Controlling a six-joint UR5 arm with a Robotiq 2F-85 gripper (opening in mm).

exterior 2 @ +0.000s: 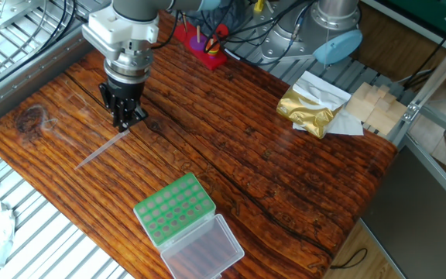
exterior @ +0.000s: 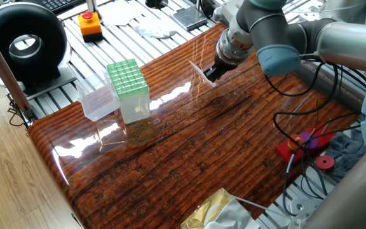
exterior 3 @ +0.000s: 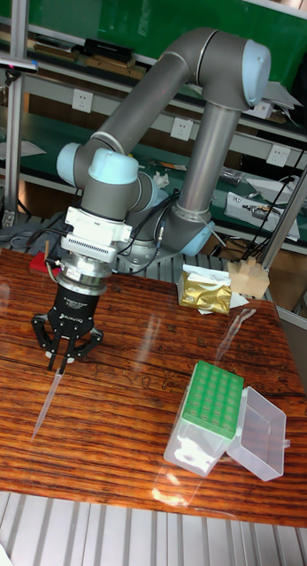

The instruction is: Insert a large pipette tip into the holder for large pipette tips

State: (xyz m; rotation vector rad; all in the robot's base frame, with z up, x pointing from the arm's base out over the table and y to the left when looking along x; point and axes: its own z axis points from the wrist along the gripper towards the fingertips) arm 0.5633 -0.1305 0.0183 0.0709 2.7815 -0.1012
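Note:
The large pipette tip (exterior 2: 101,149) is a thin clear tube slanting from my gripper's fingers down to the wooden table, also visible as the tip (exterior: 201,72) and the tip (exterior 3: 48,402). My gripper (exterior 2: 125,124) points down over its wide end, fingers close together, shut on it. From the tall view the gripper (exterior 3: 59,361) sits at the table's left. The holder for large pipette tips (exterior 2: 175,208) has a green grid top and stands near the front edge, well apart from the gripper, its clear lid (exterior 2: 204,249) hinged open. The holder (exterior: 128,79) and holder (exterior 3: 213,397) stand upright.
A gold foil bag (exterior 2: 308,108) and wooden blocks (exterior 2: 374,105) lie at the table's far side. A red peg stand (exterior 2: 200,42) with cables sits behind the arm. An orange button box (exterior: 89,24) and a black round device (exterior: 24,41) stand off the table.

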